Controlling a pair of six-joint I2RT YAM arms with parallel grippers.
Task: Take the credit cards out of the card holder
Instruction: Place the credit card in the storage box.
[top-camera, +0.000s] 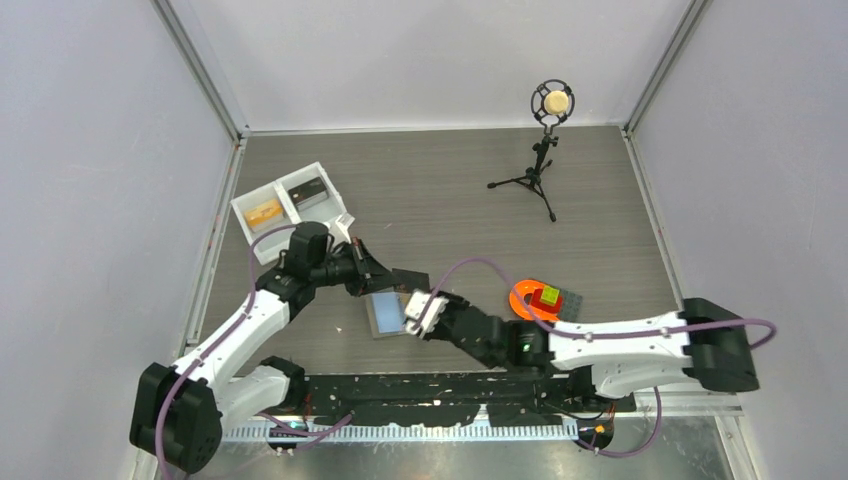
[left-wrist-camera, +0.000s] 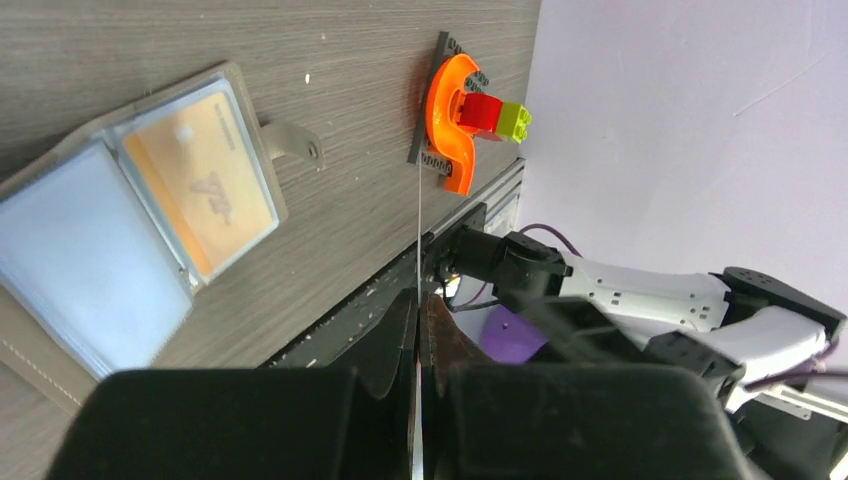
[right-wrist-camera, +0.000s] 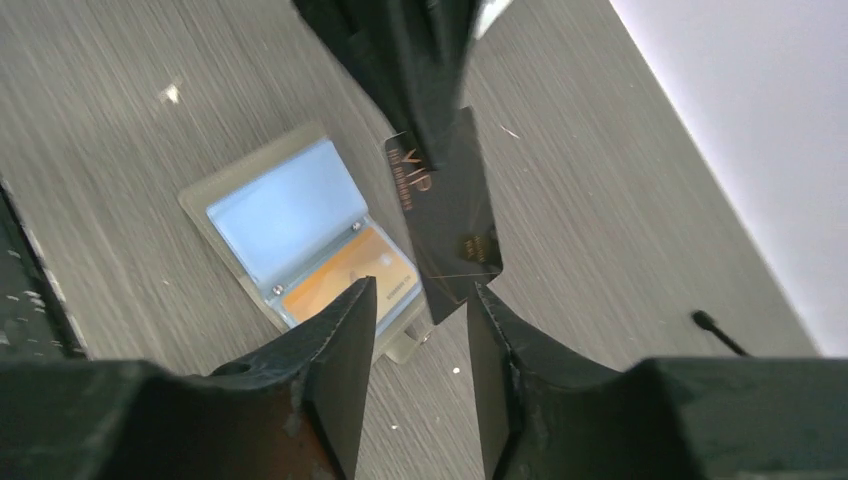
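The grey card holder (top-camera: 385, 313) lies open on the table, with its light blue panel (left-wrist-camera: 80, 260) up and the orange credit card (left-wrist-camera: 205, 180) still in its clear pocket. My left gripper (top-camera: 380, 272) is shut on the dark credit card (top-camera: 408, 279) and holds it above the table just beyond the holder. In the left wrist view the card (left-wrist-camera: 418, 230) shows only as a thin edge between the shut fingers. My right gripper (right-wrist-camera: 422, 298) is open beside the holder (right-wrist-camera: 290, 225), and the lower corner of the dark card (right-wrist-camera: 450, 215) hangs between its fingertips.
A white two-compartment tray (top-camera: 246, 208) stands at the back left with small items in it. An orange ring with red and green blocks (top-camera: 538, 297) sits on a dark plate to the right. A microphone on a tripod (top-camera: 545, 150) stands at the back.
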